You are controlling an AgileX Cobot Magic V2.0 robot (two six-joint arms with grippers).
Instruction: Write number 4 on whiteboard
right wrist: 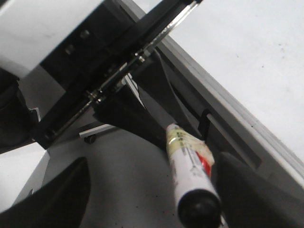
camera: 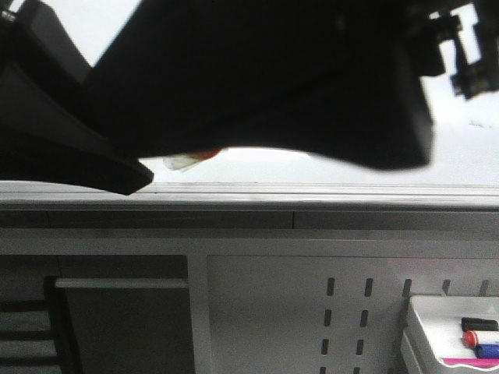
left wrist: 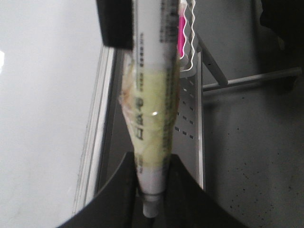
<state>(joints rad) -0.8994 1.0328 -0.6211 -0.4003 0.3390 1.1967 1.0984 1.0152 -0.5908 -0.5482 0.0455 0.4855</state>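
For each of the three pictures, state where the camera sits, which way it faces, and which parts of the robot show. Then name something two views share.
Front view: faces forward over the whiteboard; dark blurred arms fill the top, tray of markers lower right.
Left wrist view: on the left arm, looks along the left gripper shut on a marker.
Right wrist view: on the right arm, looks past the right gripper, fingers apart, at the other arm.
Shared: marker and whiteboard in both wrist views.

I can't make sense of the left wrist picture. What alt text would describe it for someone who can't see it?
A white marker wrapped in yellowish tape is gripped between the two dark fingers of the left gripper, its tip pointing away from the camera. The glossy whiteboard with its grey metal edge lies to one side, and a perforated metal shelf and speckled grey floor to the other.
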